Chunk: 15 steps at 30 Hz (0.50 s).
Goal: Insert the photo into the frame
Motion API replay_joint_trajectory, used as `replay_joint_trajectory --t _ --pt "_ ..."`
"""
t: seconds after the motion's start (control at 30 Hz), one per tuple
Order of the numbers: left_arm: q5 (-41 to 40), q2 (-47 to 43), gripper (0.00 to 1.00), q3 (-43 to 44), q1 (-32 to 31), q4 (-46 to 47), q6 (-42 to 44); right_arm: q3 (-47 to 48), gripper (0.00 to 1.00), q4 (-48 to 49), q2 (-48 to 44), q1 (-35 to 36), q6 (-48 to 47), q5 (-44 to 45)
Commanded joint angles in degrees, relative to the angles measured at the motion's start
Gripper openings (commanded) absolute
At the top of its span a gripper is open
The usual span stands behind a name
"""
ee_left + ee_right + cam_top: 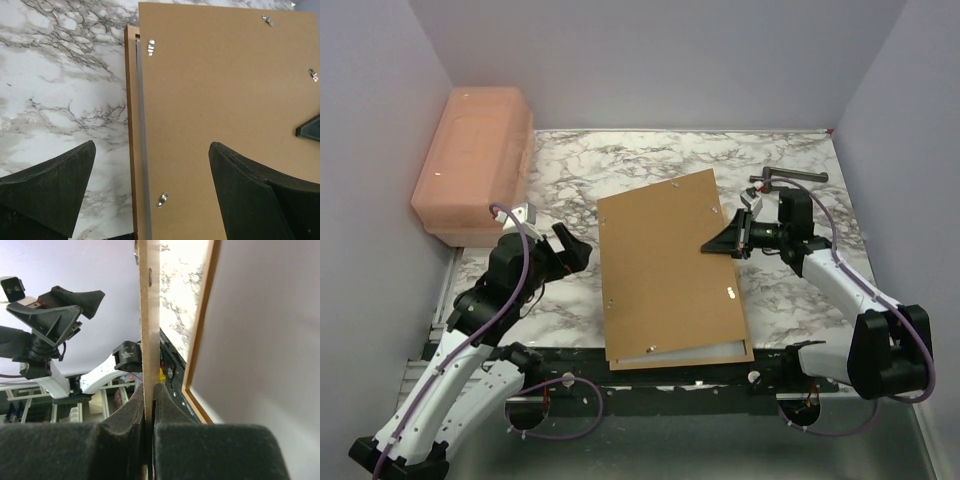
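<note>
The board (670, 265) is pinched on its right edge by the right jaws, which are closed down to the board's own thickness. It is held skewed and lifted on that side over the frame (132, 130), which lies flat at the middle of the bench's near edge. The left jaws are spread wide with nothing in them, just off the board's left edge. The photo's printed face is not seen in any view. A pale sheet (260, 340) is glimpsed inside the frame, and whether it is the print's back or glass cannot be told. Now the danger: a wide panel is carried by a thin edge pinch, so it could be twisted loose or dropped crooked. The frame could then be knocked off the near edge, or the clips (151, 47) snagged on the border. The bench (570, 170) is glossy white marble veined in grey, so sliding is to be expected. Plain lilac walls (670, 60) are seen on three sides. A pink box (470, 165) is set at the far-left corner and a dark tool (788, 179) near the far-right.
</note>
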Motion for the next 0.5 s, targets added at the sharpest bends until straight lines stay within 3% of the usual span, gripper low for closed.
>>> replay_joint_trajectory --t 0.0,0.47 --pt "6.0 0.3 0.99 -1.1 0.2 -1.2 1.6 4.4 0.0 -8.6 0.8 -2.9 -8.3 -3.6" --pt "14.5 3.2 0.99 -6.9 0.2 1.7 -1.7 3.4 0.0 -15.4 0.3 -7.2 -14.0 -5.0"
